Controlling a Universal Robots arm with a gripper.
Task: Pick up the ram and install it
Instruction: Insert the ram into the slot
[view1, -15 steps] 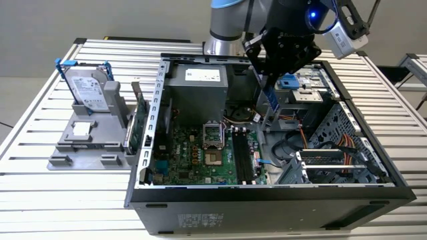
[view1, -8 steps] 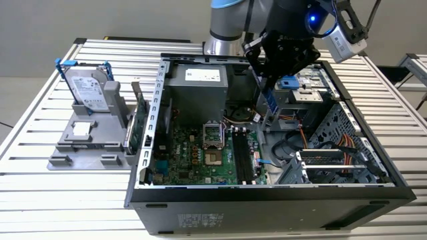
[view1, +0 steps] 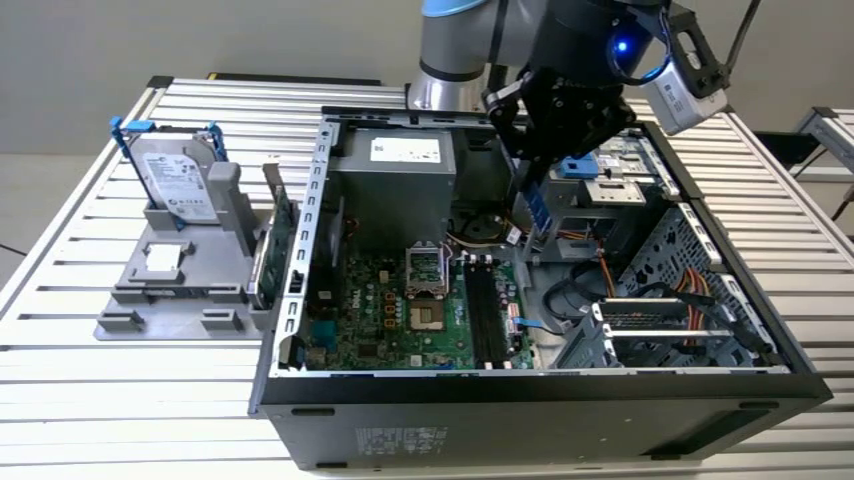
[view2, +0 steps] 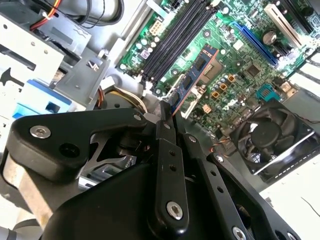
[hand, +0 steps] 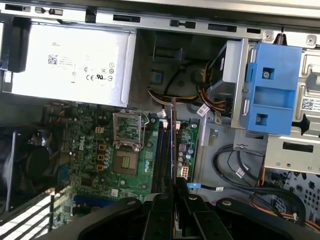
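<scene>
The ram (view1: 539, 207) hangs on end under my gripper (view1: 534, 178), above the open computer case (view1: 534, 385). In the second wrist view it is a narrow blue stick (view2: 194, 75) with chips, running out from between the black fingers (view2: 165, 127). The first wrist view shows it edge-on (hand: 173, 142), over the motherboard's black memory slots (hand: 162, 155). My gripper (hand: 175, 189) is shut on the ram's upper end (view2: 167, 111). The slots (view1: 483, 310) lie on the green motherboard (view1: 387, 310) below and nearer the case's front; the stick is not touching them.
A silver hard drive (view1: 180, 180) with blue rails stands in a grey holder (view1: 174, 290) at the exterior view's left, a green card (view1: 276, 255) beside it. Inside the case are the power supply (hand: 70, 62), a fan (view2: 270, 135), a blue drive bracket (hand: 270, 90) and loose cables (hand: 240, 170).
</scene>
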